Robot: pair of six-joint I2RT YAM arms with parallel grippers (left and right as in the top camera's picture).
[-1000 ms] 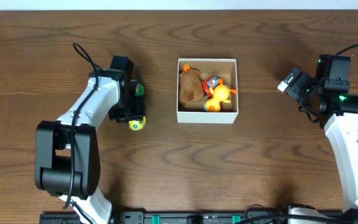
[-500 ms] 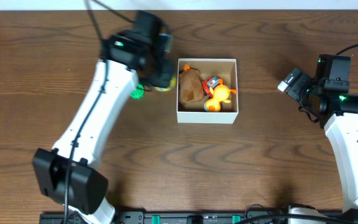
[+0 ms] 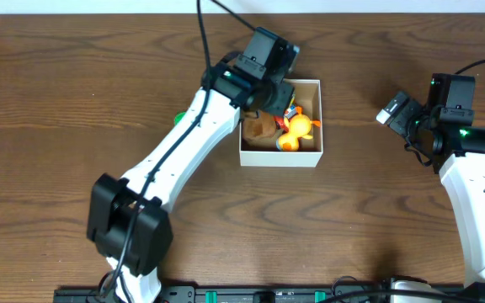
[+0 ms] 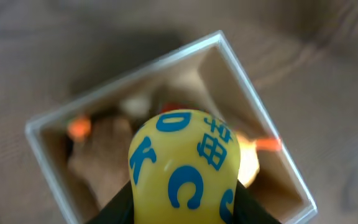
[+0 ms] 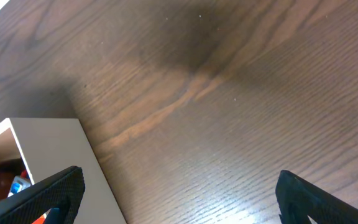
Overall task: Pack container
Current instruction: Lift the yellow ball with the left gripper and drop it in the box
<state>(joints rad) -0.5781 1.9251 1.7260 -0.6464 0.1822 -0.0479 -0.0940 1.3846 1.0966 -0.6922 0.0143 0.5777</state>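
Note:
The container (image 3: 280, 156) is a shallow white square box with a tan inside, at the middle of the table. It holds a brown plush (image 3: 259, 126), a yellow duck (image 3: 296, 128) and a small red toy (image 3: 288, 110). My left gripper (image 3: 269, 94) is above the box's left part, shut on a yellow toy with blue letters (image 4: 185, 165), which fills the left wrist view above the container (image 4: 263, 109). My right gripper (image 5: 179, 193) is open and empty over bare table to the right of the box, whose white wall (image 5: 55, 155) shows at its left.
A small green object (image 3: 178, 119) lies on the table left of the box, partly under my left arm. The right arm (image 3: 461, 151) stands at the table's right edge.
My left arm has lifted the yellow toy from the table at the left and swung it right, over the container. A green object stays behind on the table. The right arm has not moved.

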